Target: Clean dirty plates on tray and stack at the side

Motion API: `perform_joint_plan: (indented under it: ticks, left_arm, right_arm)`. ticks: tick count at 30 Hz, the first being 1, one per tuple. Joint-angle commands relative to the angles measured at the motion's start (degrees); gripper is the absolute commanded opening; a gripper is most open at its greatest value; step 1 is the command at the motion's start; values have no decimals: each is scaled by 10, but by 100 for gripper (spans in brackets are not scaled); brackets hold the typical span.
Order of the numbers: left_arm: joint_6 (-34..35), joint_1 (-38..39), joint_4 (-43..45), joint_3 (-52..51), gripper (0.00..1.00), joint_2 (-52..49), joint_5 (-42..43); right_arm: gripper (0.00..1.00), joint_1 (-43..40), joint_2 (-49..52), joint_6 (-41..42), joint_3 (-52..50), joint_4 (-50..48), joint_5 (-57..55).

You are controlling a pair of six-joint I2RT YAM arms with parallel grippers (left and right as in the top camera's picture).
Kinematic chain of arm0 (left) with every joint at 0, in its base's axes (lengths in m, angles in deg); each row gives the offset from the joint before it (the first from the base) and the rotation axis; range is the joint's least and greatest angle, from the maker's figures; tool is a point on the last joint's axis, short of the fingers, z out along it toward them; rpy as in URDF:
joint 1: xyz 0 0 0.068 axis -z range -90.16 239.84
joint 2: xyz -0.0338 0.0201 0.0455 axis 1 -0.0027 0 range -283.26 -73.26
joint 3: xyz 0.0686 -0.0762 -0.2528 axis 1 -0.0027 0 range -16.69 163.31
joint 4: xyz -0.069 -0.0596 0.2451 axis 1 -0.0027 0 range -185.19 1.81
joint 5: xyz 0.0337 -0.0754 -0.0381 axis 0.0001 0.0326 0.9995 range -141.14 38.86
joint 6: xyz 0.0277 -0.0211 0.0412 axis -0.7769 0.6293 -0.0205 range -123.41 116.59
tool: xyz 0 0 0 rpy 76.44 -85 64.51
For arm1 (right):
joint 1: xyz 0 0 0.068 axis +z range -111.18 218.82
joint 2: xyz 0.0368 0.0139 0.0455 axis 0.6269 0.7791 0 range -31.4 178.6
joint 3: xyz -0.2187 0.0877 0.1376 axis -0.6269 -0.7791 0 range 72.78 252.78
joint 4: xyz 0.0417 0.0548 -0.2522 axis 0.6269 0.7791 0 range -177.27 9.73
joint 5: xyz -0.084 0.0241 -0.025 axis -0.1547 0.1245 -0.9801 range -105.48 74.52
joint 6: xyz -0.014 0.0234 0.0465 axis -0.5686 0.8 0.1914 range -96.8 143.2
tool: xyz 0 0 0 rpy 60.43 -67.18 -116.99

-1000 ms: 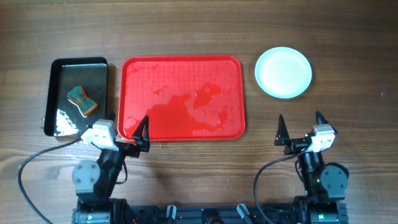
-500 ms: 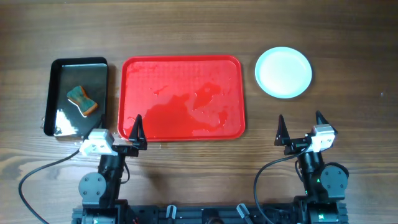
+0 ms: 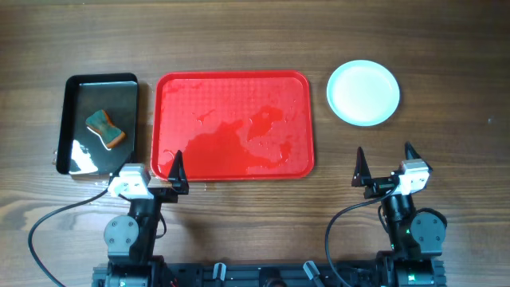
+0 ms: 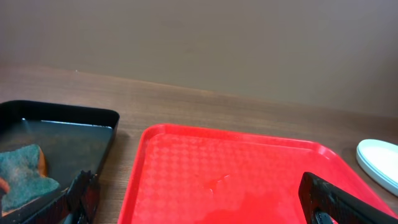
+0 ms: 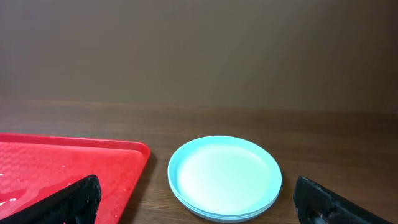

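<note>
left claw [image 3: 153,166], right claw [image 3: 383,151]: spread wide, empty, poised at near table edge. round shallow pale blue-white plates [image 3: 363,92]: stacked on brown wooden table [image 3: 239,32], right of wet large red rectangular plastic tray [image 3: 231,76], apart from it. small black glossy tray [image 3: 100,77]: held green-orange sponge [image 3: 106,130].

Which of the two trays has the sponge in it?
The small black tray on the left holds the sponge; the big red tray is only wet.

Pale plates [image 3: 363,92] stacked right of wet red tray [image 3: 233,124].
</note>
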Motion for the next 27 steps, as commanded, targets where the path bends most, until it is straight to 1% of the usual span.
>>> perform_joint_plan:
  ticks: [1,3,8,15,17,21,27]
  left_arm:
    - [-25,4,-4,-3,100,6,-7]
    - [-29,4,-4,-3,100,6,-5]
    - [-101,3,-4,-3,100,6,-2]
    - [-107,3,-4,-3,100,6,-9]
    - [-118,3,-4,-3,100,6,-10]
    - [-163,3,-4,-3,100,6,-12]
    - [-161,3,-4,-3,100,6,-22]
  right_arm:
    - [100,-3,-6,-10,-1,-1,-4]
    - [100,-3,-6,-10,-1,-1,-4]
    - [100,-3,-6,-10,-1,-1,-4]
    - [100,-3,-6,-10,-1,-1,-4]
    - [100,-3,-6,-10,-1,-1,-4]
    - [100,-3,-6,-10,-1,-1,-4]
    - [100,-3,-6,-10,-1,-1,-4]
